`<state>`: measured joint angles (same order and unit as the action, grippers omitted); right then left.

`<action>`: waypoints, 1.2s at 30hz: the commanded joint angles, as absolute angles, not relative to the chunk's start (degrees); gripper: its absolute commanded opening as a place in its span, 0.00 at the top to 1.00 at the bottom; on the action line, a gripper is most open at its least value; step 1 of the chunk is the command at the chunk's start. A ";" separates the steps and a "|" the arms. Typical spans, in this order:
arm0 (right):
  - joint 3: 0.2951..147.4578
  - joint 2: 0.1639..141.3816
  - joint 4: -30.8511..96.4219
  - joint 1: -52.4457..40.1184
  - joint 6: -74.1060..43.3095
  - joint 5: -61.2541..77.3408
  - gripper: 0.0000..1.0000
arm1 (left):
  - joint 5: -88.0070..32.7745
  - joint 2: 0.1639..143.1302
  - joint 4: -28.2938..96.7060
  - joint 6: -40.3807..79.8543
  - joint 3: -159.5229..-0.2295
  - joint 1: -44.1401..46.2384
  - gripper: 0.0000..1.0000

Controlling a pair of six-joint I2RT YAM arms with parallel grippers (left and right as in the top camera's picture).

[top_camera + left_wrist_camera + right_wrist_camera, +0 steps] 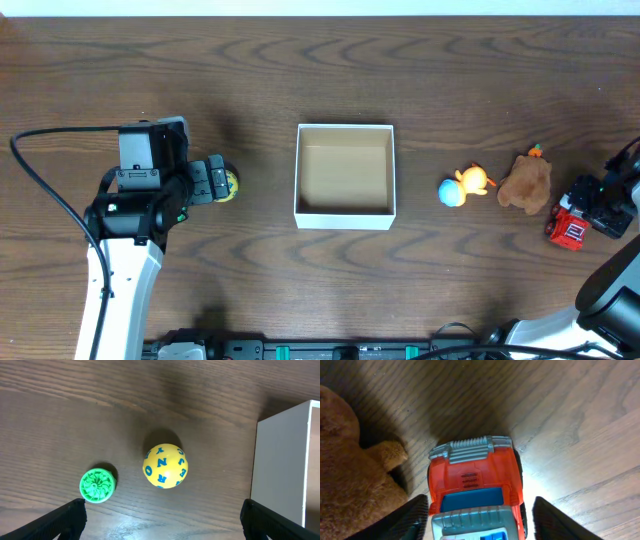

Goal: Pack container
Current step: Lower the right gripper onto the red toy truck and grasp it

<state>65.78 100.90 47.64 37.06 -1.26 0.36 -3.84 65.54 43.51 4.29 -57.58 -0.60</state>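
Observation:
The container, a square white-walled box with a brown inside, sits mid-table with nothing in it; its white wall shows in the left wrist view. My left gripper is open above a yellow ball with blue letters, which also shows in the overhead view, and a green disc. My right gripper is open, its fingers on either side of a red toy truck without touching it. The truck also shows in the overhead view.
A brown plush toy lies just left of the truck and shows in the right wrist view. An orange and blue figure lies between the plush and the container. The table is dark wood.

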 commanded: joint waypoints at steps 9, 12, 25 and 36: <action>65.34 101.25 47.29 37.43 -0.99 2.00 0.56 | -2.98 65.58 43.68 4.40 -58.74 -0.84 0.02; 65.34 101.25 47.31 37.43 -0.99 1.98 0.68 | -2.98 65.58 43.68 4.40 -58.74 -0.84 0.02; 69.19 97.54 51.16 36.75 -1.21 5.45 0.99 | -2.98 65.58 43.66 4.40 -58.74 -0.84 0.02; 77.76 76.53 51.59 19.73 -3.51 5.43 0.99 | -2.98 65.58 43.68 4.40 -58.74 -0.84 0.02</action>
